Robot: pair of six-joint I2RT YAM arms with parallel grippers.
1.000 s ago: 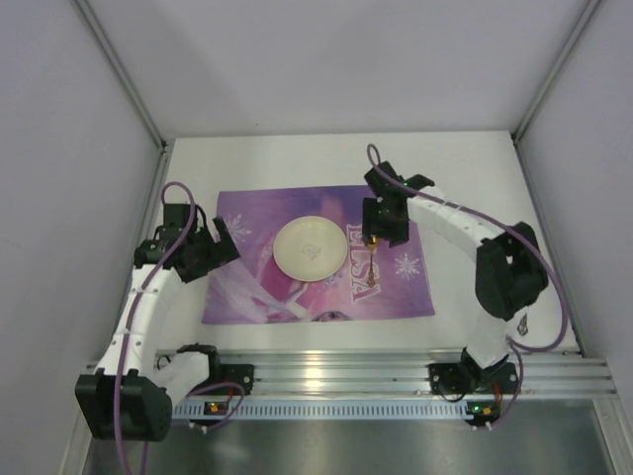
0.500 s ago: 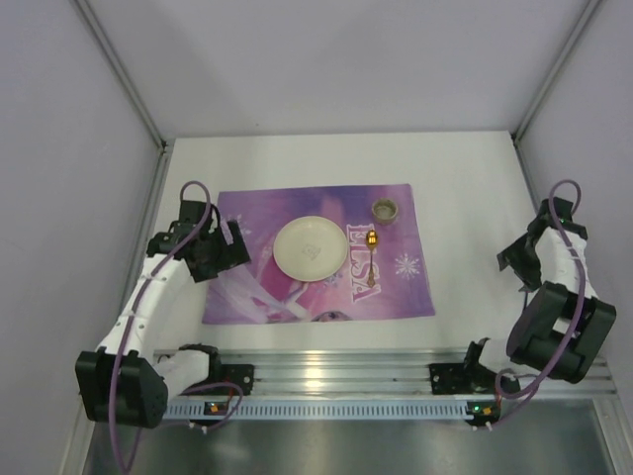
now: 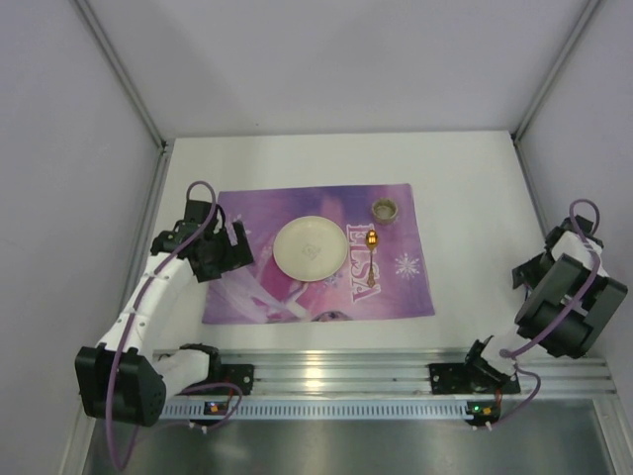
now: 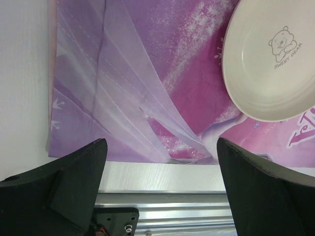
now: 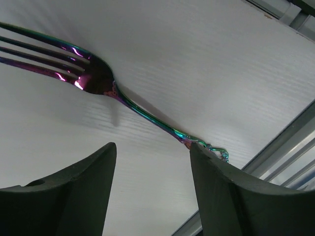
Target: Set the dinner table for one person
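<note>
Fork (image 5: 98, 78) lies flat on the white table (image 5: 206, 54) at its far right side, well apart from the placemat (image 3: 247, 297) holding plate (image 3: 309, 248), spoon (image 3: 371, 259) and cup (image 3: 385, 210). In the right wrist view its tines point up-left and the handle slants down to just beside one finger. The right gripper (image 5: 151, 147) hangs over it, jaws spread and empty, clearly the nearer arm. The left gripper (image 4: 161, 147), likewise spread and empty, hovers at the placemat's near left corner.

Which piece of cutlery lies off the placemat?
The fork: it lies on the bare white table under the right gripper; the spoon lies on the placemat beside the plate.
</note>
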